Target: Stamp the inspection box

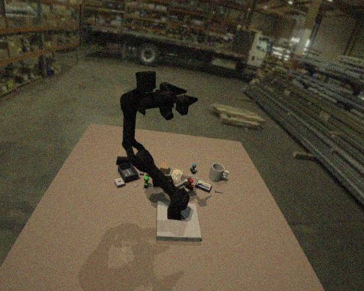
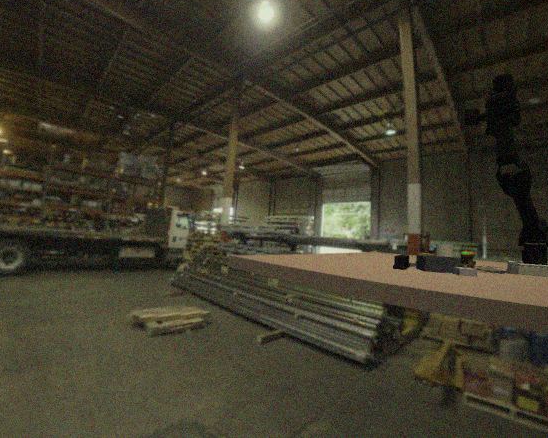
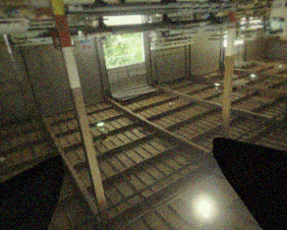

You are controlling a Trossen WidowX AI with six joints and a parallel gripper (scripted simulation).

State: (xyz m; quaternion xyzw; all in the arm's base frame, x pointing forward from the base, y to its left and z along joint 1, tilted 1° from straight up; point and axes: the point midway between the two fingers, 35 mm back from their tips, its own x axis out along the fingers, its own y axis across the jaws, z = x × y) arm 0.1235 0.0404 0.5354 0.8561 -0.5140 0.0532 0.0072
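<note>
My gripper (image 1: 192, 95) (image 3: 140, 154) is open and empty, raised high above the table and pointing away from it. A small stamp-like piece with a green knob (image 1: 146, 179) (image 2: 467, 254) stands left of the arm. Similar pieces with a red knob (image 1: 190, 181) and a blue knob (image 1: 194, 166) stand to the right. Their wording is unreadable, so I cannot tell which is PASS. A pale, patterned flat item (image 1: 177, 175) lies behind the arm; whether it is the card is unclear. An open dark box (image 1: 127, 173) (image 2: 434, 263), possibly the pad, sits at the left. No inspection box is distinguishable.
A grey mug (image 1: 216, 173) stands at the right. A flat blue-and-white box (image 1: 204, 185) and a small screw-like item (image 1: 218, 191) lie nearer. A small white block (image 1: 119, 182) (image 2: 466, 271) sits beside the dark box. The arm hides part of the middle.
</note>
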